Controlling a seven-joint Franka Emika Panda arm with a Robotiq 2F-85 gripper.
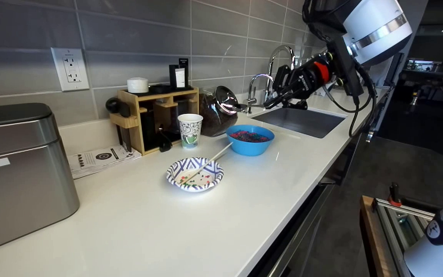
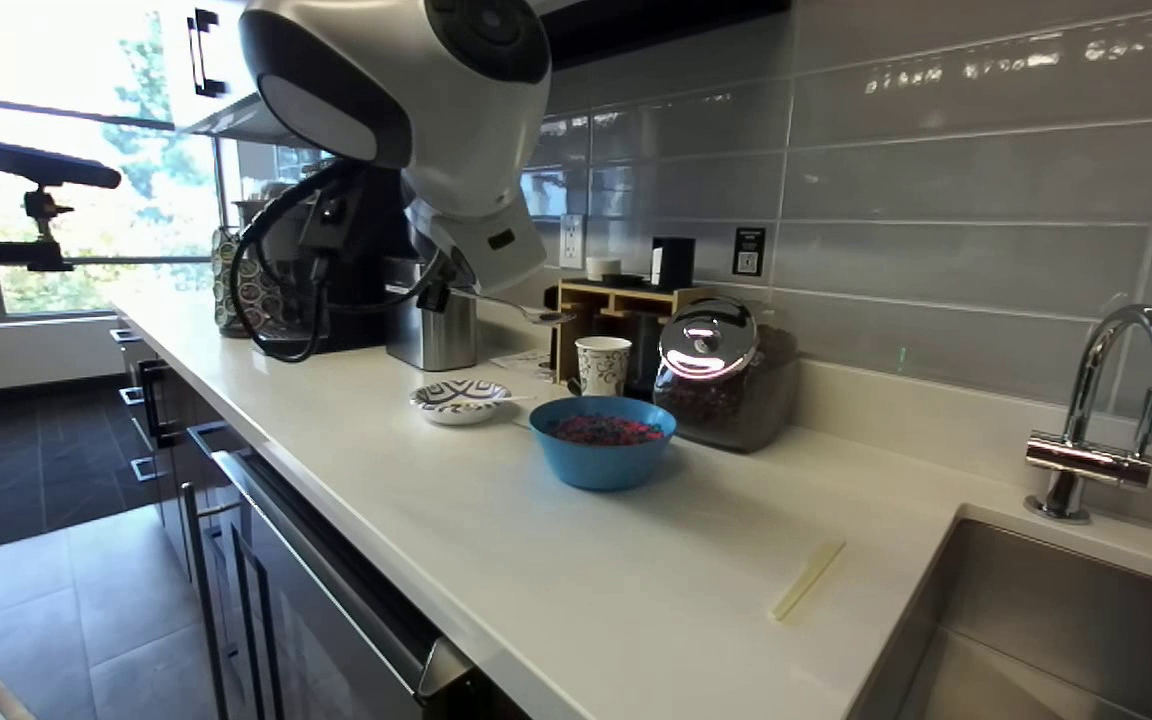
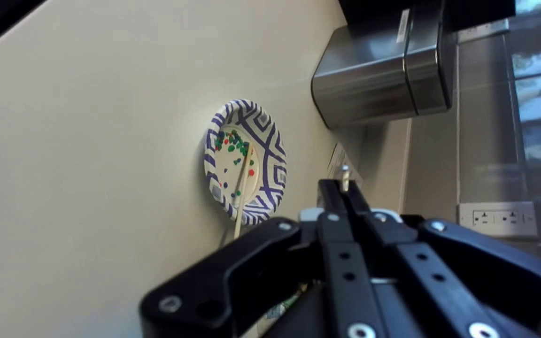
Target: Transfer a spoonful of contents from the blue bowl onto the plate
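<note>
The blue bowl (image 1: 249, 149) stands on the counter in both exterior views (image 2: 601, 466). It holds the contents (image 1: 249, 136), a dark reddish mass of small pieces. The plate (image 1: 183, 167) is white with a blue pattern and stands beside the bowl. It also shows in the wrist view (image 3: 270, 136), with scattered coloured bits in it and a thin stick (image 3: 245, 183) across it. My gripper (image 1: 270, 103) is shut on a spoon (image 1: 240, 107), held in the air above the bowl's height. Its handle end (image 3: 345, 174) shows between the fingertips. I cannot tell whether the spoon carries anything.
A patterned paper cup (image 1: 190, 130) and a tilted glass jar (image 2: 726, 390) stand behind the bowl. A wooden organizer (image 1: 167, 96) is at the wall. A metal bin (image 1: 25, 169) stands beyond the plate. The sink (image 1: 302, 121) and another stick (image 2: 808, 580) are on the bowl's other side.
</note>
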